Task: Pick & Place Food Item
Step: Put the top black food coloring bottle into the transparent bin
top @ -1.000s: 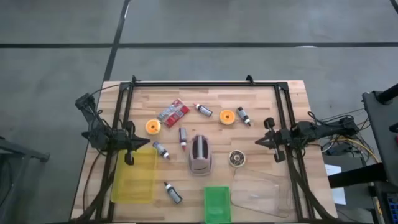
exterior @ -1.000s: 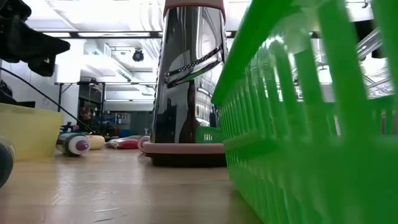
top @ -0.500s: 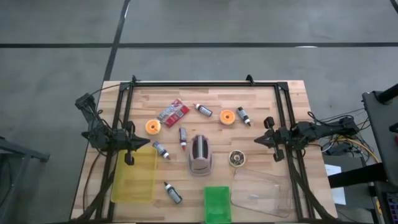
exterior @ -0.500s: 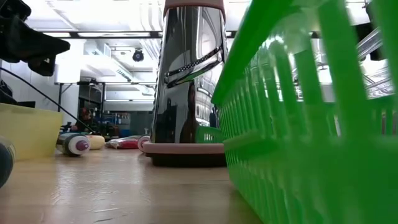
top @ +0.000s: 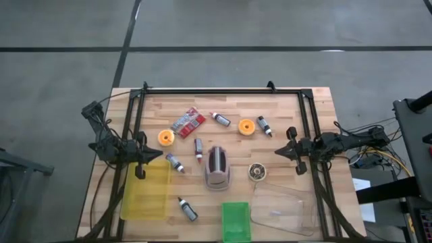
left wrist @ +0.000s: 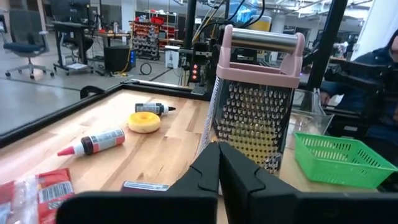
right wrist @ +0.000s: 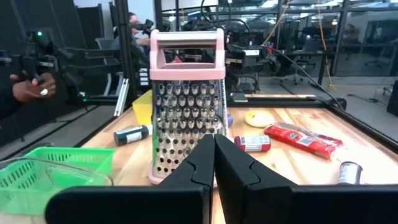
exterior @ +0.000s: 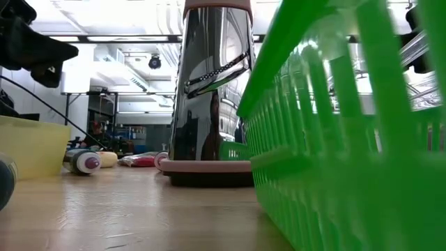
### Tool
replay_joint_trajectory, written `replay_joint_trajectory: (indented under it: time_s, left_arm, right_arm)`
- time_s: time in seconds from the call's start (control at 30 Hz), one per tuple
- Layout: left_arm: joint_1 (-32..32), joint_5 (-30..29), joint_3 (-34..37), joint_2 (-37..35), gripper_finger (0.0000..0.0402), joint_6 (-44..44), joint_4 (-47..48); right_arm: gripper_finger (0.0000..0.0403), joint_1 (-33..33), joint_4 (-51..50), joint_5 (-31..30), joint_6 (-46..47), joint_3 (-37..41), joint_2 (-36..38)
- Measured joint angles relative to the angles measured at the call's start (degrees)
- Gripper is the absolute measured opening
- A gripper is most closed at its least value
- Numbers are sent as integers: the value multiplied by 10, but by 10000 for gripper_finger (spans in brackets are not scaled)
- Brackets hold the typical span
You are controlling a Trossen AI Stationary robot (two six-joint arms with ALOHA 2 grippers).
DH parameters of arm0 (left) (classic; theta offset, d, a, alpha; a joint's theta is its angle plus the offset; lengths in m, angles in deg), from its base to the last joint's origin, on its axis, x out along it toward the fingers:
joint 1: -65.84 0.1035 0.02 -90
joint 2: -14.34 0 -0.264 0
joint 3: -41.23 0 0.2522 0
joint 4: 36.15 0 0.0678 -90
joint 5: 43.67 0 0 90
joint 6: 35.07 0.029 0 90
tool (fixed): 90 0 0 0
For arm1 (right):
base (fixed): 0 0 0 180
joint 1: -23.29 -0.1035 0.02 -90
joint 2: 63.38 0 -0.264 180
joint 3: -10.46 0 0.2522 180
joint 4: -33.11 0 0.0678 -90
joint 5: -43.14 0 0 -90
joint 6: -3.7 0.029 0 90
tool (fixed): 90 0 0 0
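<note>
Food items lie on the far half of the wooden table: a red snack packet [top: 187, 121] [right wrist: 301, 138] and two yellow-orange doughnuts [top: 166, 138] [top: 246, 126], each flat on the boards. My left gripper [top: 160, 154] [left wrist: 219, 163] hovers shut at the table's left side, pointing level toward the middle. At the right side, my right gripper [top: 278, 153] [right wrist: 214, 155] hovers shut the same way. Neither has anything between its fingers.
A metal grater with a pink handle [top: 217, 167] [left wrist: 255, 99] stands upright mid-table. Several small bottles [top: 175, 163] and a dark-and-white doughnut [top: 256, 172] lie around it. A yellow bin [top: 146, 190], a green basket [top: 235, 221] and a clear tray [top: 283, 208] line the near edge.
My right gripper has turned a little at the wrist and stays shut in place. No object on the table has moved.
</note>
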Motion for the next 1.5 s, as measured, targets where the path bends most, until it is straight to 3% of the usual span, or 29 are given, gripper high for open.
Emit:
replay_joint_trajectory:
  time_s: [0.2, 0.37, 0.5, 0.77, 1.07, 1.37, 1.5]
  left_arm:
    - [0, -5, 0, 0, 135, -4, 0]
    - [0, -61, 0, 0, 229, -27, 3]
    - [0, -101, 1, 0, 267, -30, 2]
    - [0, -137, 1, 0, 273, -23, 2]
    - [0, -137, 1, 0, 272, -22, 2]
    - [0, -137, 1, 0, 271, -22, 1]
    - [1, -137, 0, 0, 271, -6, -13]
  right_arm:
    - [55, 0, -2, -2, 40, 0, -11]
    - [129, 0, 1, -31, 85, 0, -56]
    - [192, 0, 6, -62, 119, 0, -107]
    - [256, 0, 36, -143, 131, 0, -216]
    - [258, 0, 140, -190, 130, 0, -314]
    - [258, 2, 126, -258, 137, -56, -436]
    - [258, 23, 65, -270, 134, -109, -500]
